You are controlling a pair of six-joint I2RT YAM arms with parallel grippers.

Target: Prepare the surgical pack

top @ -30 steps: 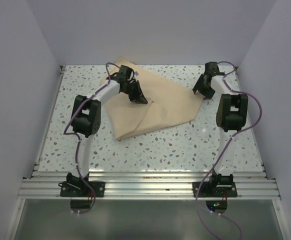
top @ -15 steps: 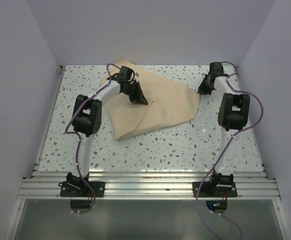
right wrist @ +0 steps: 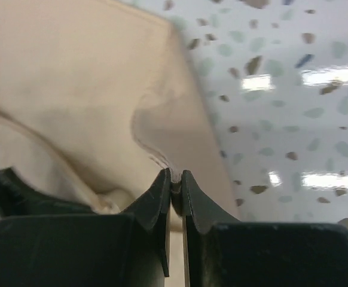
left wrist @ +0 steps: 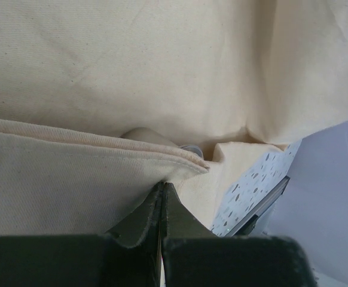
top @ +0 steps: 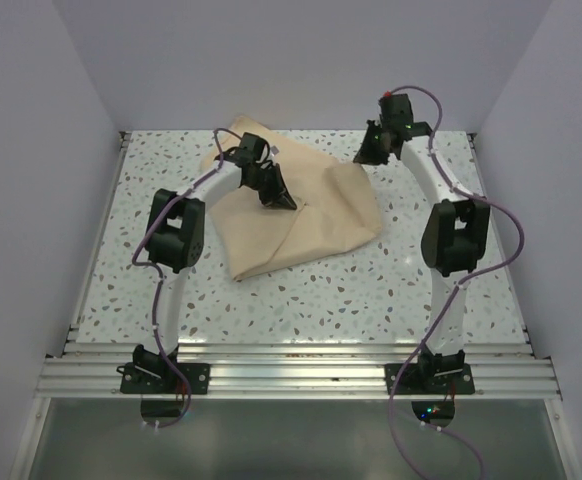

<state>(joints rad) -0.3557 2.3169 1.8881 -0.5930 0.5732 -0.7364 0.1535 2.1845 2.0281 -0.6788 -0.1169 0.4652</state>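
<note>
Okay so, right gripper (right wrist: 174, 181) first: its fingers are pinched tight on the hemmed edge of the tan sheet (top: 316, 215), with a sliver of cloth showing between the tips. From above it hangs raised over the far right of the sheet, with that corner lifted and draped toward the middle. Left gripper (left wrist: 162, 197) is clamped closed too, tips right at a folded hem near the sheet's centre. Can't tell if any cloth is actually caught in there or if it's just pressing down.

The sheet sits bunched and part-folded on the far half of the speckled table (top: 371, 290). Something small peeks out from under the fold in the left wrist view, too hidden to name. No tray, scissors or gauze visible anywhere, so they're presumably wrapped inside.

What worries me is that right's bite is thin, right on the hem, so a quick pull across could pop it free and the flap flops back. And if left isn't really pinning the centre, the whole bundle could drag along and loosen the folds.
</note>
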